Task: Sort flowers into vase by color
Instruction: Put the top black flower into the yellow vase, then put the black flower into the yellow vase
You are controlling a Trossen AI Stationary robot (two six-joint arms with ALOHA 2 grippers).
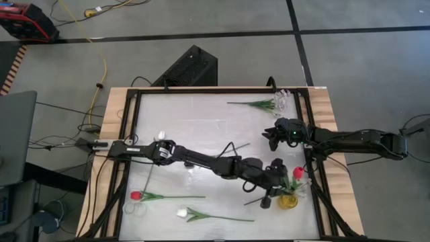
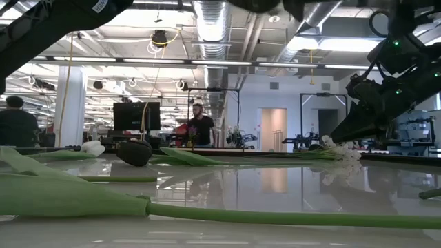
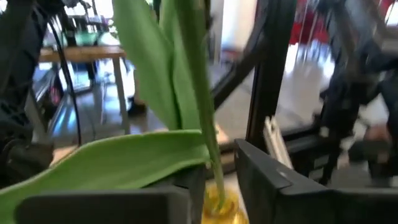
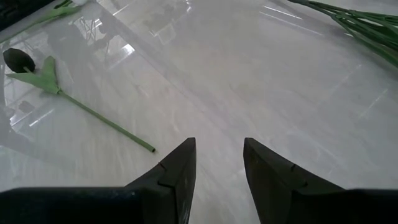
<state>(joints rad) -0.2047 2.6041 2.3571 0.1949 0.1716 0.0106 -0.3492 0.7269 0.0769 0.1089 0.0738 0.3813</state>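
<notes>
A yellow-tinted glass vase (image 1: pixel 290 199) stands near the table's right edge with a red tulip (image 1: pixel 297 173) in it. My left gripper (image 1: pixel 283 184) reaches level to it. In the left wrist view its fingers stand apart on either side of the tulip's green stem (image 3: pixel 210 146), above the vase mouth (image 3: pixel 221 209). On the table lie another red tulip (image 1: pixel 136 195), a white tulip (image 1: pixel 181 213), a dark tulip (image 4: pixel 18 60) and a sprig of white blossoms (image 1: pixel 267 104). My right gripper (image 1: pixel 271 136) hovers open over the table's middle right with nothing between its fingers (image 4: pixel 217 168). My left gripper stands level around the red tulip's stem (image 3: pixel 214 177) just above the vase, and the gap between its fingers is wider than the stem. The stem stands upright in the vase, close to one finger (image 3: pixel 186 186). Whether that finger touches it, I cannot tell.
A black metal frame (image 1: pixel 134 94) runs around the white tabletop, and its upright (image 3: pixel 267 74) stands just beyond the vase. The sprig of white blossoms lies between the arms and the far edge. People stand in the room beyond the table (image 2: pixel 200 127).
</notes>
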